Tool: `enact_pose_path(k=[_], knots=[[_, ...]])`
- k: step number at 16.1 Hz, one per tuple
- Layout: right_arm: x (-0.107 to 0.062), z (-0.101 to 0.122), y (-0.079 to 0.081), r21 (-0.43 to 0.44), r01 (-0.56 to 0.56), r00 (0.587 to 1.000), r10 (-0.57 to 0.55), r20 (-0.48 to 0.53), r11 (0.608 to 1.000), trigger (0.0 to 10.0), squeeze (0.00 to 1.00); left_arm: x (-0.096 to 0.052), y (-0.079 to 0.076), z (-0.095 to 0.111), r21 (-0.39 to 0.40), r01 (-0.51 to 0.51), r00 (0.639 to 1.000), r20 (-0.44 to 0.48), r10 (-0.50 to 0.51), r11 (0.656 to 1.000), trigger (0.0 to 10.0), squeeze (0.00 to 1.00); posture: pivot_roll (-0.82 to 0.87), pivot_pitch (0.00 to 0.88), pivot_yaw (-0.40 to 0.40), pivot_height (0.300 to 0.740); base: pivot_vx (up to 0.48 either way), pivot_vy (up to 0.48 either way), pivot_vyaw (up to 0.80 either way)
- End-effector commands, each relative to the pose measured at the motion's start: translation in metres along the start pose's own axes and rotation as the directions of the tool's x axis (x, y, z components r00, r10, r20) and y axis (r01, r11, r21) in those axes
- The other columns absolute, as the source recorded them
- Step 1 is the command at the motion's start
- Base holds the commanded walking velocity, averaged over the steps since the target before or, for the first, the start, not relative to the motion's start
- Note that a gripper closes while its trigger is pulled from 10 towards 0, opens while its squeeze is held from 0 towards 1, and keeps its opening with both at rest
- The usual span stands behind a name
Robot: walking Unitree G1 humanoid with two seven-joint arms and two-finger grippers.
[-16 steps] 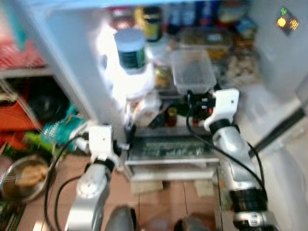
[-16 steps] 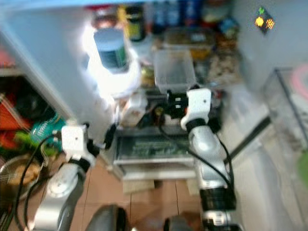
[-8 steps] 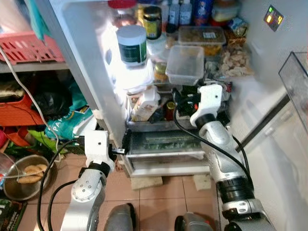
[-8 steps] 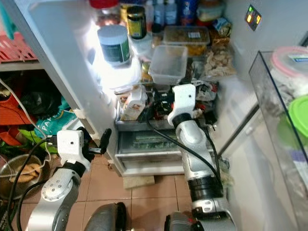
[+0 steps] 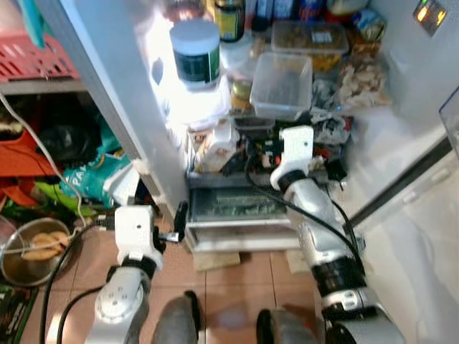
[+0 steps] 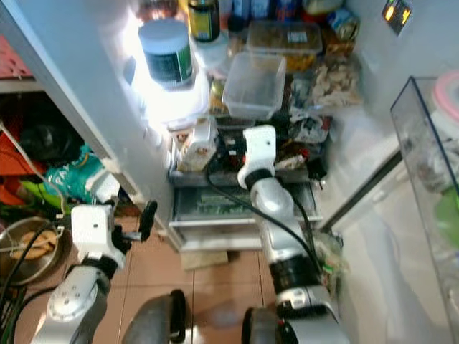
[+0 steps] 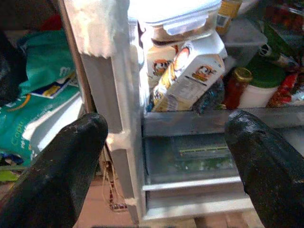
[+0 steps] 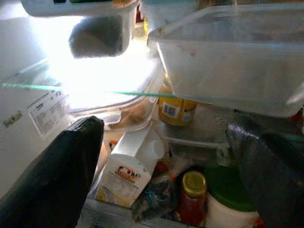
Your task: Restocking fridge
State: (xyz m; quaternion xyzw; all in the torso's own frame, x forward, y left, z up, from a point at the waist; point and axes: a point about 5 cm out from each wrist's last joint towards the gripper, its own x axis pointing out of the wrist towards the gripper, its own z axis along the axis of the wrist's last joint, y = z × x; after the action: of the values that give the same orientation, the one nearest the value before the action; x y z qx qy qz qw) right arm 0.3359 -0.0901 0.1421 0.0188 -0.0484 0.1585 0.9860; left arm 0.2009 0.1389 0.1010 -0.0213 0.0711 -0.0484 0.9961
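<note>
The fridge (image 5: 401,129) stands open before the robot. The right gripper (image 5: 252,149) is raised to the lower shelf, its jaws spread wide and empty. Straight ahead between them, in the right wrist view, lie a tilted milk carton (image 8: 127,167), a small red jar with a gold lid (image 8: 192,195) and a white tub with a green lid (image 8: 230,199). Above the jaws a clear plastic container (image 8: 232,57) sits on the glass shelf (image 8: 95,89), with a yellow-labelled jar (image 8: 175,110) just behind and beneath it.

The left gripper (image 5: 179,219) is held low near the fridge's left wall, jaws also wide apart and holding nothing. Beyond them the left wrist view shows the same carton (image 7: 190,78) leaning above the clear crisper drawer (image 7: 190,159). A teal bag (image 7: 38,90) lies outside the fridge, beside one jaw. A large white jar with a dark green label (image 5: 196,51) stands on the upper shelf, well above both grippers.
</note>
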Motion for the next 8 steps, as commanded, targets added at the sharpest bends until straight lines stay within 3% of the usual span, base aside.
enact_pose_path(k=[1, 8], knots=[[0.003, 0.002, 0.003, 0.012, -0.007, 1.0, 0.007, 0.012, 1.0, 10.0, 0.0, -0.005, 0.002, -0.002, 0.007, -0.013, 1.0, -0.022, 0.013, 1.0, 10.0, 0.0, 0.21, 0.281, 0.028, 0.74, 0.0, 0.0, 0.0], [0.029, 0.021, 0.026, 0.066, -0.031, 0.996, 0.026, 0.088, 0.997, 10.0, 0.0, -0.014, 0.001, -0.003, 0.001, -0.026, 0.998, -0.053, 0.026, 1.0, 10.0, 0.0, 0.21, 0.31, 0.023, 0.74, 0.0, 0.0, 0.0]])
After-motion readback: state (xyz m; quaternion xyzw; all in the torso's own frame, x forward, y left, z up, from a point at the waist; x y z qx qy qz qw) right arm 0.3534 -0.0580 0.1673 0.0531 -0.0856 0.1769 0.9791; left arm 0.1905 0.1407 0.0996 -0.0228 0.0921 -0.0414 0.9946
